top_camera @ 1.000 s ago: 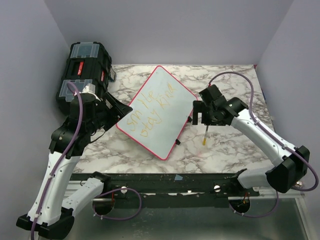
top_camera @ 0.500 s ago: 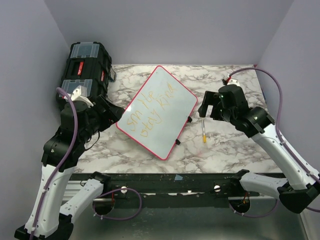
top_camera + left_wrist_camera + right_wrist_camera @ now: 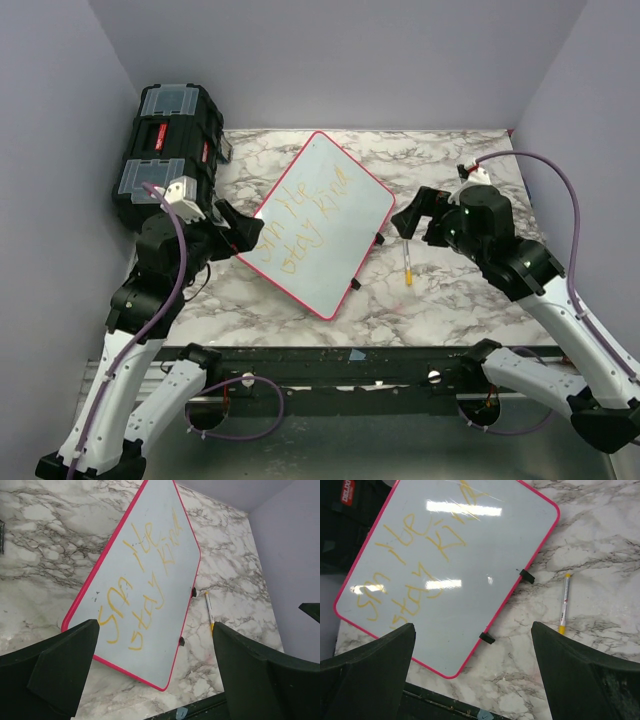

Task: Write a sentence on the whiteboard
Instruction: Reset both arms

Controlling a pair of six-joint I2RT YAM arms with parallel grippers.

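Both grippers stand spread and empty: left gripper (image 3: pixel 245 233) at the whiteboard's (image 3: pixel 335 215) left edge, right gripper (image 3: pixel 413 216) near the marker (image 3: pixel 408 266). The whiteboard lies flat on the marble bench (image 3: pixel 450 300), the sentence (image 3: pixel 300 228) in two yellow lines.

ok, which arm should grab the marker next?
Right. The marker lies on the table near the open right hand; the left hand sits at the whiteboard's left edge.
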